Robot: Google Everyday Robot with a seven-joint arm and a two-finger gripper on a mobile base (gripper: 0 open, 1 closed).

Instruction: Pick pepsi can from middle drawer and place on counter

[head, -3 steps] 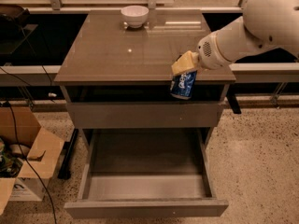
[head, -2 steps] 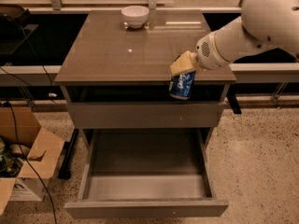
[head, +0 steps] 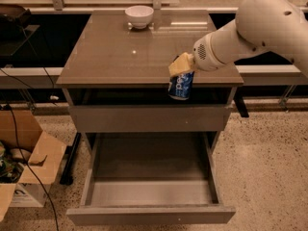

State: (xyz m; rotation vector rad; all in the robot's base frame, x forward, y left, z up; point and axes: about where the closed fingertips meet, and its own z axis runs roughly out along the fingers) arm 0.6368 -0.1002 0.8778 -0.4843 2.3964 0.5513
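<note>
My gripper (head: 181, 71) is shut on the blue pepsi can (head: 180, 86), holding it by its top. The can hangs upright in the air in front of the counter's front edge, right of centre, well above the open drawer. The middle drawer (head: 151, 196) is pulled out at the bottom of the view, and its grey floor holds nothing. The counter (head: 125, 52) is the glossy grey-brown top slab behind the can. My white arm comes in from the upper right.
A white bowl (head: 139, 16) stands at the back of the counter. A closed grey drawer front (head: 144, 118) sits under the counter. An open cardboard box (head: 29, 162) and cables lie on the speckled floor at the left.
The gripper and the can have shifted slightly to the left along the counter's front edge. The drawer has not moved.
</note>
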